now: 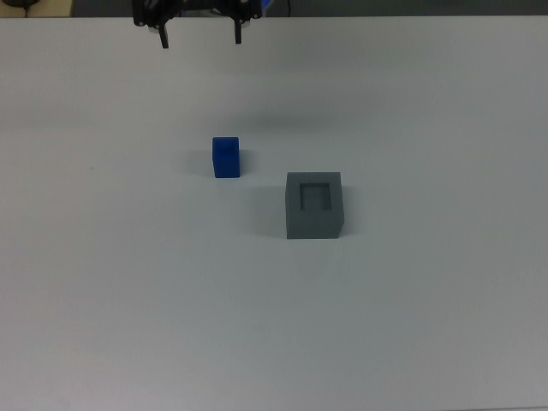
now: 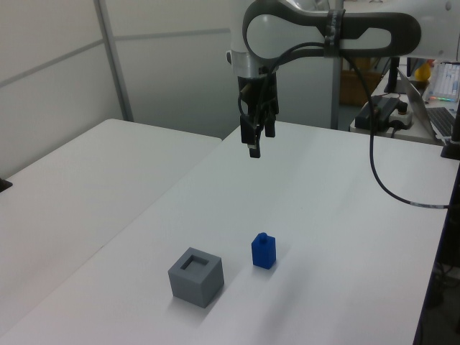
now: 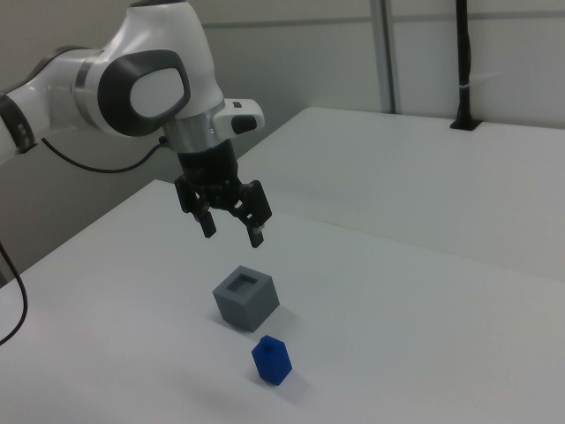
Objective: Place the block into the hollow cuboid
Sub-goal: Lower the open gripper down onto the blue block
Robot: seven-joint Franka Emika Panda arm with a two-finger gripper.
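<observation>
The black gripper [image 3: 232, 229] hangs released above the smooth white table [image 3: 424, 300]. Near it, the glossy blue block [image 3: 271, 360] stands beside the matte grey hollow cuboid [image 3: 246, 298], not touching.

Arm [image 3: 141, 79]: glossy white shell segments, rounded; dark grey joint caps and bands; silver wrist ring. Black cable [image 2: 381, 162] trailing off the arm in the left view. Gripper [image 3: 232, 231]: black body, two slim black fingers [image 3: 208, 224], black tips.
</observation>
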